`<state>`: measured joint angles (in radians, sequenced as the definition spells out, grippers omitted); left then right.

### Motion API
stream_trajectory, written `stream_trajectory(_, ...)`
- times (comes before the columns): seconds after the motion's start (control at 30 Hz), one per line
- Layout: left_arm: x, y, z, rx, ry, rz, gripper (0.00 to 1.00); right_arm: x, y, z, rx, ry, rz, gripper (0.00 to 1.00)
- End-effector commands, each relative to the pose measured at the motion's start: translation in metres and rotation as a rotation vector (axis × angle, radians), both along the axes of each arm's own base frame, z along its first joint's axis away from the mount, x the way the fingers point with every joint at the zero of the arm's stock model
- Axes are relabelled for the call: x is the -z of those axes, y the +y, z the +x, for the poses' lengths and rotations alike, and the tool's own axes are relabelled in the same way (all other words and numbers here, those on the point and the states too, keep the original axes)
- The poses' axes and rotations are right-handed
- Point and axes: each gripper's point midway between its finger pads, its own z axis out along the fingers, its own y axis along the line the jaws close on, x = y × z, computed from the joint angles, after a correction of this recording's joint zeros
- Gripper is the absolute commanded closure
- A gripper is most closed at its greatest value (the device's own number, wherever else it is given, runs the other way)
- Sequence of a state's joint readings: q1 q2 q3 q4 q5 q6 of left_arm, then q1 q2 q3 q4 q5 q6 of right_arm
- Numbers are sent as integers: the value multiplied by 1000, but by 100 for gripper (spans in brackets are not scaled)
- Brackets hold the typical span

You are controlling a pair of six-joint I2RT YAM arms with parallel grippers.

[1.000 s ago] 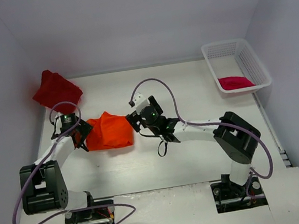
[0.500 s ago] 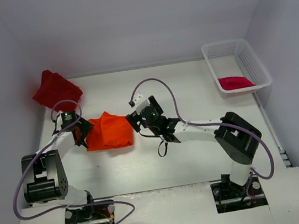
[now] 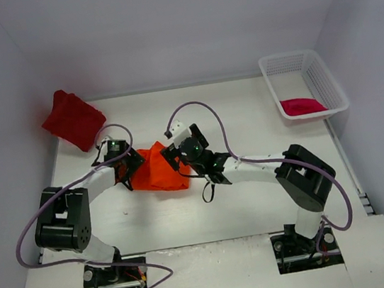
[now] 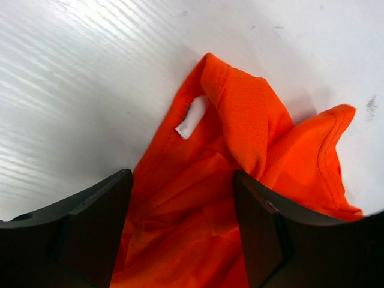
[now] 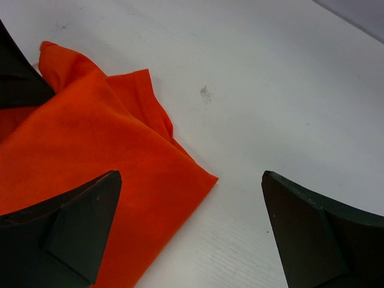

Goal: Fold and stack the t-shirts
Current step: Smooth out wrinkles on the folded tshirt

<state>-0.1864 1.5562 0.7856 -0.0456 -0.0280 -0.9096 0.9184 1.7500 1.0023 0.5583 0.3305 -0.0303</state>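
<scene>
One crimson-pink t-shirt (image 3: 302, 105) inside white mesh basket (image 3: 328, 84), far right.

A bright orange t-shirt (image 3: 160, 173) is seen near the middle of the white table (image 3: 245, 115), with a small white label (image 4: 191, 117) sewn inside its collar. A dark red t-shirt (image 3: 73, 120) is seen at the table's far left corner. A crimson-pink t-shirt (image 3: 302, 105) is held in the white mesh basket (image 3: 326, 82) at the table's far right. Black fingers are shown on the left gripper (image 4: 180, 240) and the right gripper (image 5: 192, 240). Purple cables (image 3: 201, 110) are seen on the white and black arms above the table.
</scene>
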Motion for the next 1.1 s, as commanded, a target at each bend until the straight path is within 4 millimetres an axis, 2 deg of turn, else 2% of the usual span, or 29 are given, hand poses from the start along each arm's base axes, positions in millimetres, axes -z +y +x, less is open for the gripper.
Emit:
stream_trajectory(0.0,-5,-9,13,-34,-47,-53,37,-44,10,8,24,-91,105,0)
stream_trajectory(0.13,2,-14,5,-35,-35,-63,37,-43,10,8,22,-89,100,0)
stream_trajectory(0.27,-1,-20,2,-33,-46,-73,37,-36,13,6,15,-69,102,0)
stream_trajectory(0.43,0,-24,-1,-31,-46,-72,37,-34,29,-3,-22,-56,112,0)
stream_trajectory(0.57,-1,-24,-3,-33,-46,-74,37,-25,44,-16,-18,-16,104,0)
stream_trajectory(0.7,-2,-23,-6,-35,-50,-73,38,-19,56,-42,-29,36,125,0)
stream_trajectory(0.8,-4,-21,-7,-36,-53,-67,37,-12,54,-56,-26,64,118,1)
stream_trajectory(1.07,-7,-19,-9,-39,-60,-65,37,10,44,-62,-8,88,108,5)
